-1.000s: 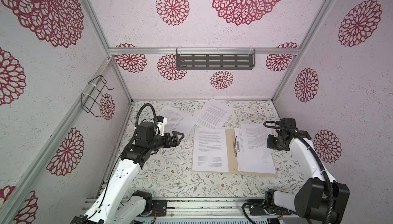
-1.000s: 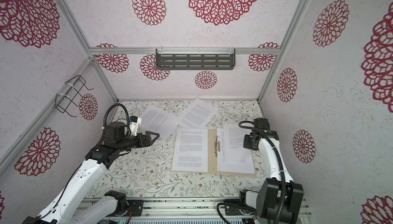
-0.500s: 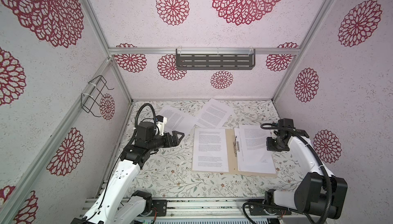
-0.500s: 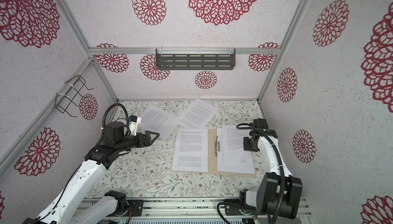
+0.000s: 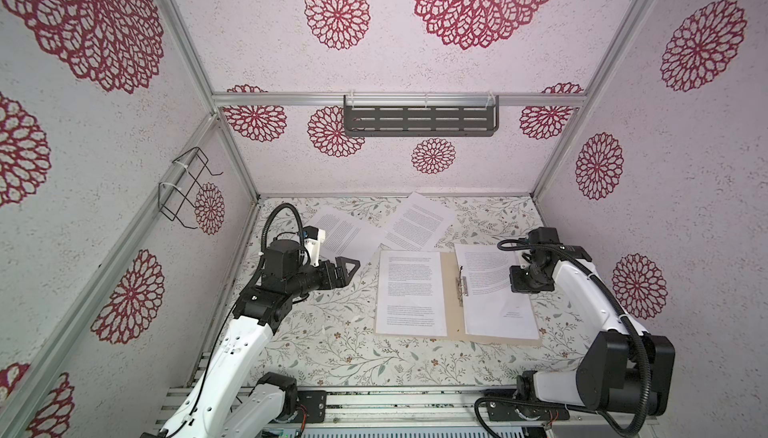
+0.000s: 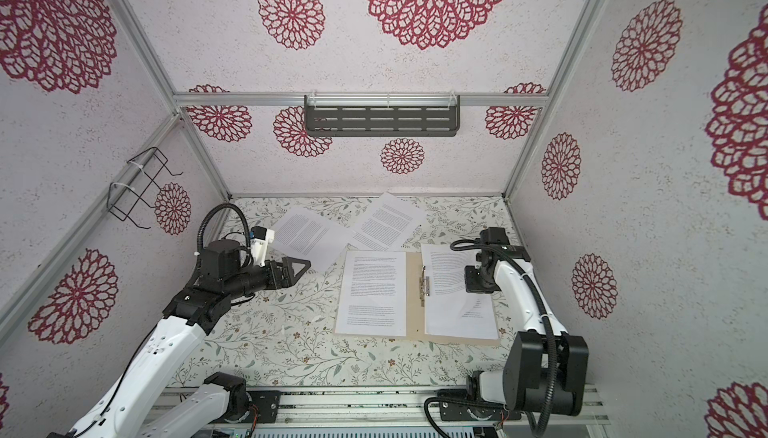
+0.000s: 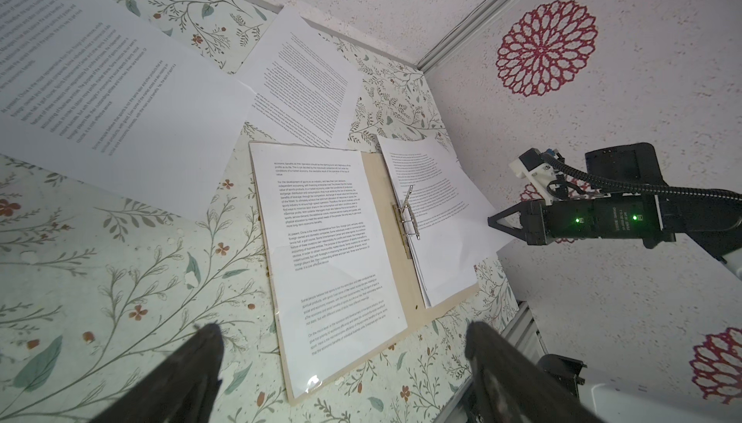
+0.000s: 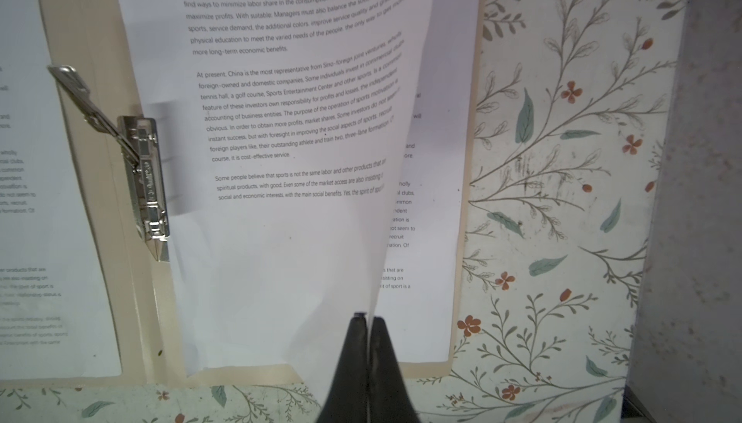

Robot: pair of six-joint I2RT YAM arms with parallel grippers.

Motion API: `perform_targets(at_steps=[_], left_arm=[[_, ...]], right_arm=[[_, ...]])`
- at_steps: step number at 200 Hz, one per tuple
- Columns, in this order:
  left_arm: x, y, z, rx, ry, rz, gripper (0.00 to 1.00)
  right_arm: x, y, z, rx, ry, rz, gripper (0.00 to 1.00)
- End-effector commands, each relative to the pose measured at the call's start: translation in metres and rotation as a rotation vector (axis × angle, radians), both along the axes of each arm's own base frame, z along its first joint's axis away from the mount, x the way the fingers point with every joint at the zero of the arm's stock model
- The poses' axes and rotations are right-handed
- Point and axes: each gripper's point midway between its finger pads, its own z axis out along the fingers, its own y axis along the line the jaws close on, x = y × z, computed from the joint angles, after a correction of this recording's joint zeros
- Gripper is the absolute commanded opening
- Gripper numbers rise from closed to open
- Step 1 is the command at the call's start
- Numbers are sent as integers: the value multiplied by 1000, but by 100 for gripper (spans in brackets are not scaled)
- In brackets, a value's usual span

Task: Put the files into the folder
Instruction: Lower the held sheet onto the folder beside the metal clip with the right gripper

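The tan folder (image 5: 451,290) (image 6: 413,290) lies open on the floral table, its metal fastener (image 8: 146,176) at the spine. One of the files (image 5: 409,290) lies flat on its left leaf. My right gripper (image 5: 513,286) (image 8: 366,316) is shut on the edge of another sheet (image 8: 301,119) (image 7: 433,184), holding it curled up over the right leaf, where more white sheets (image 8: 433,240) lie. Two loose files (image 5: 345,234) (image 5: 419,223) rest behind the folder. My left gripper (image 5: 353,265) (image 7: 341,332) hovers open left of the folder with nothing in it.
A wire basket (image 5: 185,184) hangs on the left wall and a grey slotted shelf (image 5: 419,119) on the back wall. The patterned walls close in on three sides. A metal rail (image 5: 395,398) runs along the table's front edge.
My right gripper has moved left over the folder's right leaf, carrying the pinched sheet with it. The left arm has stayed where it was.
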Motion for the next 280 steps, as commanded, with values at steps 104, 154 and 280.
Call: perform_targets(at_steps=[104,154,280], left_arm=[[-1,-2,6,-2,-40,-18,97],[0,0,6,-3,-39,-11,97],[4,3,4,-13,-27,4,97]], right_arm=[[-5,0,15,-91,122,-10,0],[-3,9,4,-89,166,20,0],[-1,27,-5,-47,274,78,0]])
